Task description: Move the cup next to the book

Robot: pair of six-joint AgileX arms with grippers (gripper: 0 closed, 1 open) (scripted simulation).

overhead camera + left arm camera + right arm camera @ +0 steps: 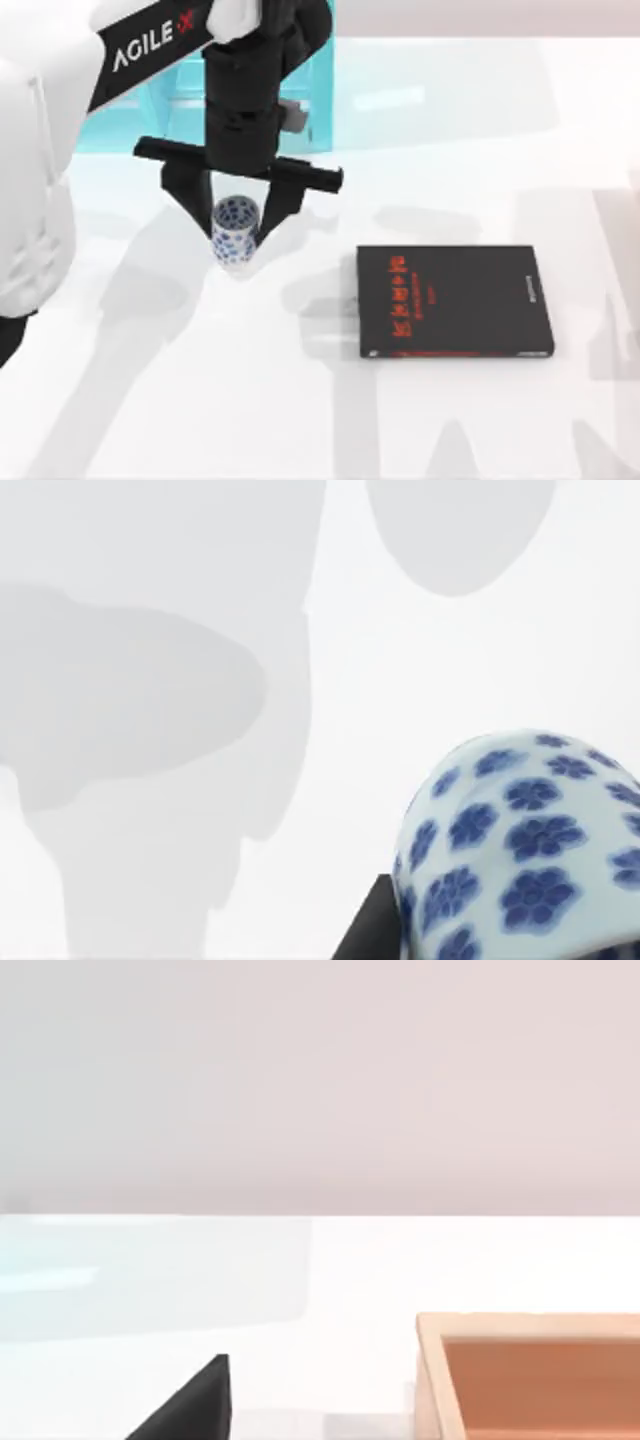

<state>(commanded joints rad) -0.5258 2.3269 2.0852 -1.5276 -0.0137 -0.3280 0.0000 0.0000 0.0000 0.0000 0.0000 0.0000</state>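
Note:
The cup [236, 232] is small and white with blue flowers, and stands upright at the table's middle left. My left gripper [237, 222] reaches down over it, one black finger on each side, shut on the cup. Up close in the left wrist view, the cup [520, 850] has a dark finger [368, 932] against its side. The book [455, 301] lies flat to the right of the cup, black with red lettering, and a strip of bare table separates them. A black part of my right gripper [190, 1410] juts into the right wrist view.
A translucent teal box [165, 95] stands at the back left behind the left arm. In the right wrist view, a light wooden box [530, 1375] sits on the white table [320, 420]. Arm shadows fall across the tabletop.

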